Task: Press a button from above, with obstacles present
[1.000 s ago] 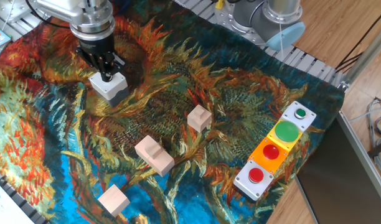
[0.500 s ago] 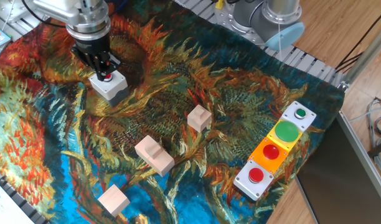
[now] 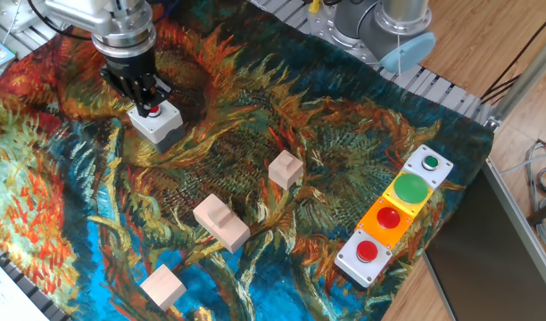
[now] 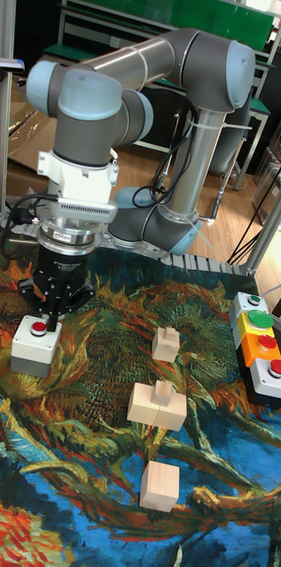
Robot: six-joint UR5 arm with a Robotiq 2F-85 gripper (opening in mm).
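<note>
Fixed view: gripper (image 3: 146, 101), finger gap indiscernible, nothing held, has shifted slightly sideways at the button (image 3: 153, 111) since a second ago.

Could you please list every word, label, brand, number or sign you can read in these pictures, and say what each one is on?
No text can be read in either view.
The small green button on the white box of the joined button row bears a pale mark, too small to read.
The papers at the lower left edge of the fixed view show print, too blurred to read.
The lone grey button box, the wooden blocks and the arm show no lettering.
</note>
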